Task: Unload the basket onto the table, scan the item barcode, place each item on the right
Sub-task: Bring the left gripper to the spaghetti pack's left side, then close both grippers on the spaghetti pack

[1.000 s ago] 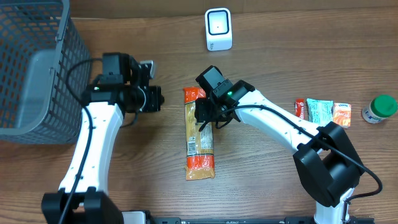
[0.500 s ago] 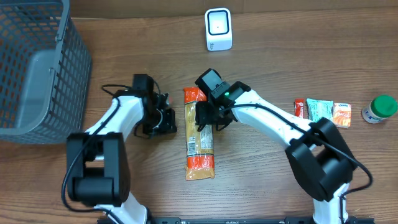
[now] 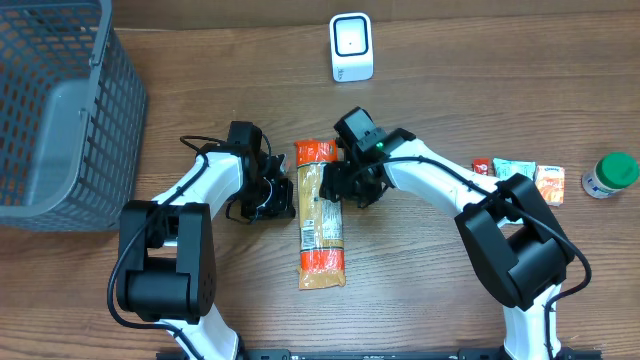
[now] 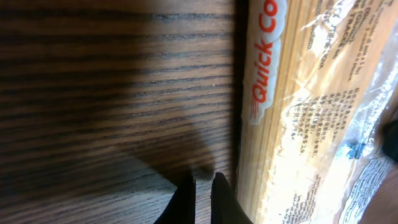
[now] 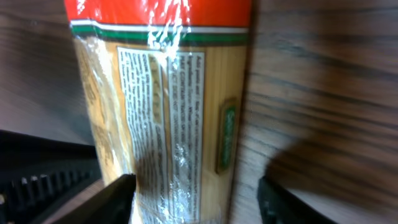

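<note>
— Wood table (image 3: 450, 300). Where is your packet?
— The pasta packet (image 3: 320, 225) lies flat mid-table, well short of the scanner (image 3: 351, 47).
— And your jaws?
— Your left gripper (image 4: 203, 186) is closed, tips down just beside the packet's edge. Your right gripper (image 5: 196, 193) stands wide astride the packet; whether it touches is hard to tell.

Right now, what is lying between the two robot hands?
The pasta packet lies between the left hand and right hand, seen in the overhead view.
</note>
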Tool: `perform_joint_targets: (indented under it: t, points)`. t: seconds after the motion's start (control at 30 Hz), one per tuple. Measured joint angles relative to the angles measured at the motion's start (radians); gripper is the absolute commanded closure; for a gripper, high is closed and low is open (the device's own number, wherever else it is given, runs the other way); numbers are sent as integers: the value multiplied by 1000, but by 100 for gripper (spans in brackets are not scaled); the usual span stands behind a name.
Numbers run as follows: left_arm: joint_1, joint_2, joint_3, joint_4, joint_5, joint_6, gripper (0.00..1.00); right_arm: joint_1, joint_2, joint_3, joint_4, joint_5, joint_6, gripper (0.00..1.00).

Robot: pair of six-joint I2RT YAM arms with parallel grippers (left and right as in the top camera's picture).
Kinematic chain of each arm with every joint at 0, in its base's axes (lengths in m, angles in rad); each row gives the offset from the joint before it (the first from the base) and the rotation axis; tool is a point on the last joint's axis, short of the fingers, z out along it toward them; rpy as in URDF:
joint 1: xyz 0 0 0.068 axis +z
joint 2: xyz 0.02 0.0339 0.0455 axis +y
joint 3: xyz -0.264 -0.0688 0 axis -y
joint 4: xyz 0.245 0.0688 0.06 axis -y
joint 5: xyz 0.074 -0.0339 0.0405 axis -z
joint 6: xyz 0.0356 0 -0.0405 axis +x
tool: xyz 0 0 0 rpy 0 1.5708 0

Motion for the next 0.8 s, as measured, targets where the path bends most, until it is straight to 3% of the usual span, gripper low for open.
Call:
perform_joint_targets:
  t: [0.13, 0.27, 0.8]
  points:
    - [0, 0, 0, 0, 0, 0, 96, -23, -6, -63, 121, -146, -31, 22]
    - [0, 0, 0, 2, 1, 0, 96, -29, -9, -86, 137, -208, -41, 22]
    - [0, 2, 0, 8, 11, 0, 96, 47, -28, -88, 163, -55, 128, 23]
